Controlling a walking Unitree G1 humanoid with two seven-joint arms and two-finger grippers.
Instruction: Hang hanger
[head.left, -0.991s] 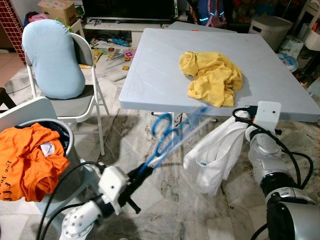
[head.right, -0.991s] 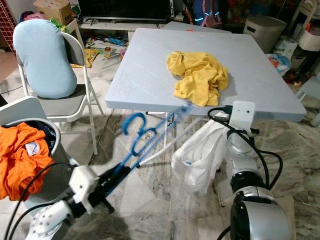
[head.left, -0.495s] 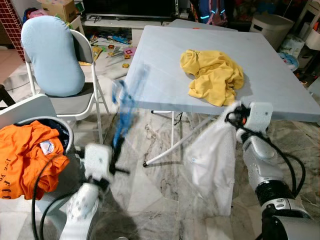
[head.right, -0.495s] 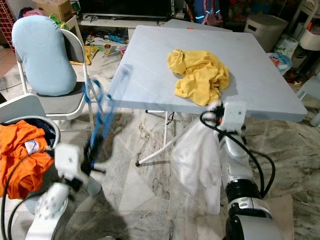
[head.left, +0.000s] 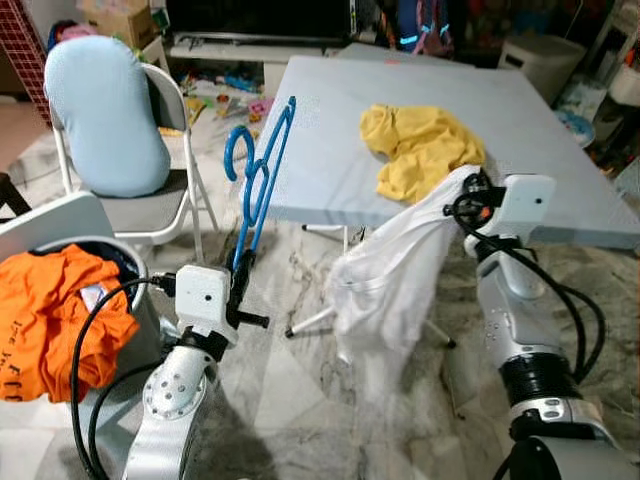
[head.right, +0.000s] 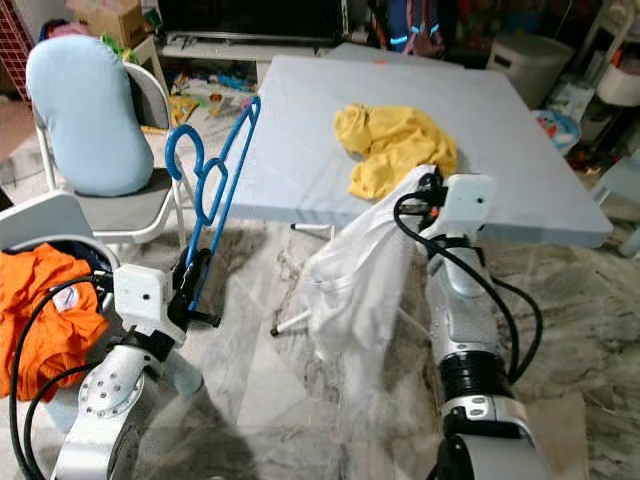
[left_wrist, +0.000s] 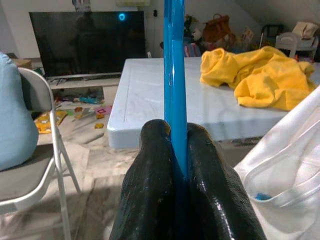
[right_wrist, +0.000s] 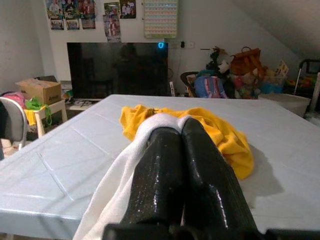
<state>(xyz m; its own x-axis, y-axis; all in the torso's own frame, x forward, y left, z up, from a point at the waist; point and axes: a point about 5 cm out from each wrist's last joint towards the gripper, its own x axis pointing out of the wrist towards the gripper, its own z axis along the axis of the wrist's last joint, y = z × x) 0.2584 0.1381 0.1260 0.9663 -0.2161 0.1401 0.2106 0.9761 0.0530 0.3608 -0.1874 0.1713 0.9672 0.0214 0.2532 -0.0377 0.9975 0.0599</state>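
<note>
Left wrist view | left end effector (left_wrist: 176, 150) clamps blue hanger (head.left: 258, 180) upright

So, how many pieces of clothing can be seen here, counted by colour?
White cloth garment, held by the right hand: 1
Crumpled yellow cloth garment on the grey table: 1
Orange printed cloth garment in the basket: 1
Total: 3
</note>
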